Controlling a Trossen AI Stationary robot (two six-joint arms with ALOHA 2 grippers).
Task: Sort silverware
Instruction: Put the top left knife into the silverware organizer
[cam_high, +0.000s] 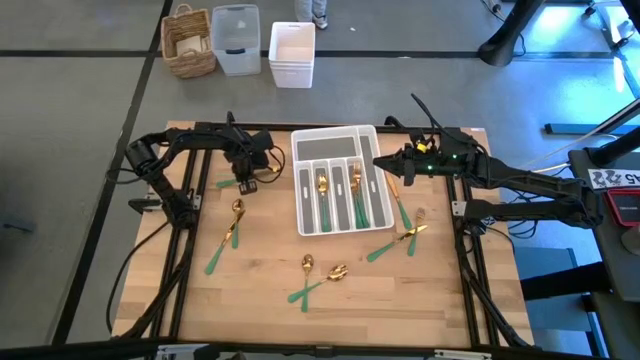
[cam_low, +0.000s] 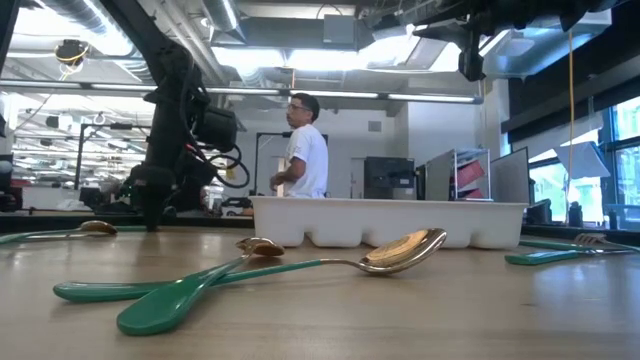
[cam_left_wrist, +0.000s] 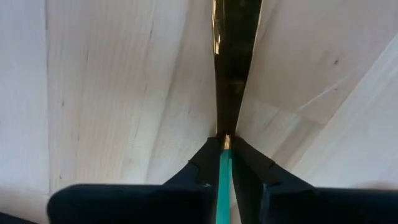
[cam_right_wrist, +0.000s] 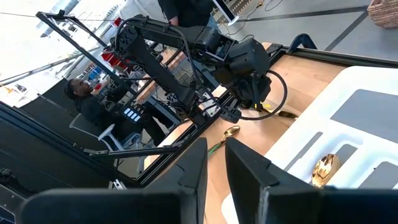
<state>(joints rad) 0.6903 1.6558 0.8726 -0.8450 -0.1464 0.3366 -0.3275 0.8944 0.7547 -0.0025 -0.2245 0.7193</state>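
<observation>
L gripper (cam_left_wrist: 225, 163) pinched on slim green handle (cam_left_wrist: 224, 186), table's 10 o'clock. R gripper (cam_right_wrist: 215, 163) over white slotted tray (cam_high: 335, 180), fingers slightly apart, empty.

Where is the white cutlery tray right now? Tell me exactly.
In the high view the white cutlery tray sits at the table's far middle, between the two arms, with the right gripper hovering at its right edge and gold-headed silverware in its slots.

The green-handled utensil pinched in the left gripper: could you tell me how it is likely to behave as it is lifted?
The utensil looks thin and rigid, so it should probably stay straight. The left gripper pinches its slim, smooth green handle, so it might pivot or slip. Its gold head beyond the grip could tilt it down.
</observation>
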